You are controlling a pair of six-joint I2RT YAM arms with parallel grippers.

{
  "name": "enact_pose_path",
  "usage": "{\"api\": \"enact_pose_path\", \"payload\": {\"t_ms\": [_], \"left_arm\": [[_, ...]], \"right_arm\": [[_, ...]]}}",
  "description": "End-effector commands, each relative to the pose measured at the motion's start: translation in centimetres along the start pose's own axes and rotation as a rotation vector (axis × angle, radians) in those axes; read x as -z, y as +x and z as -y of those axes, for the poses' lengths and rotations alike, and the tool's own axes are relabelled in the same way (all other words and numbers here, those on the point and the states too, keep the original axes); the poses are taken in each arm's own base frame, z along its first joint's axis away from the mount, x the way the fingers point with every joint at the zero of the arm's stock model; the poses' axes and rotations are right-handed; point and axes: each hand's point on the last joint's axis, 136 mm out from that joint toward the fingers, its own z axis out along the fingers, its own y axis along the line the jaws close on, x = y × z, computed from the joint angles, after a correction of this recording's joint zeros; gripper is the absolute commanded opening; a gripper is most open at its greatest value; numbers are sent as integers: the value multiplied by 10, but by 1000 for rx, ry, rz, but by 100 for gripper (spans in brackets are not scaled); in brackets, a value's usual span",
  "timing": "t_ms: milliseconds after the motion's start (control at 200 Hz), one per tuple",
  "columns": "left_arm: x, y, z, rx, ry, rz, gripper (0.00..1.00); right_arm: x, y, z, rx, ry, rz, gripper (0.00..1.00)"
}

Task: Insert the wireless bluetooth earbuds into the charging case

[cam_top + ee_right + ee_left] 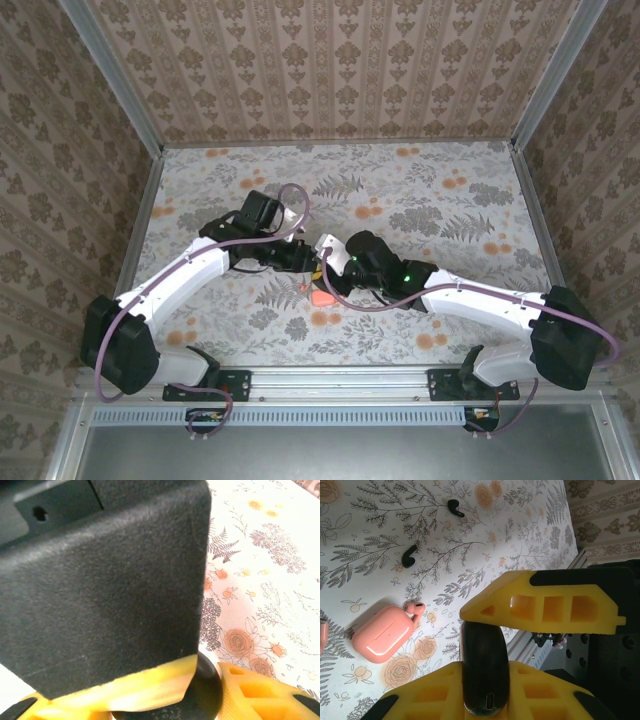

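Charging case [385, 635] closed, black earbuds [410, 556] lying outside

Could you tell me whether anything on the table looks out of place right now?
Yes. Two black earbuds lie loose and apart on the table, well away from the pink case. A small pink piece also rests loose against that case's corner.
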Motion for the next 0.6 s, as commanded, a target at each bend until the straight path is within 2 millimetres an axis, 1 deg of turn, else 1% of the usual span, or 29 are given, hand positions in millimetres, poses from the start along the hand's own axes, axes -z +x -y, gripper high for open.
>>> {"api": "enact_pose_path", "payload": {"t_ms": [0, 140, 245, 410, 595], "left_arm": [[2, 3, -7, -20, -42, 3, 19], [2, 3, -8, -34, -44, 17, 16], [2, 2, -8, -45, -42, 28, 13], [0, -1, -9, -61, -26, 52, 9], [3, -9, -10, -68, -7, 105, 7]], "right_arm": [[10, -15, 4, -7, 26, 65, 40], [10, -13, 4, -15, 30, 66, 42], [11, -13, 5, -18, 38, 70, 45], [16, -12, 10, -31, 64, 89, 55], [24, -13, 16, -64, 81, 112, 69]]}}
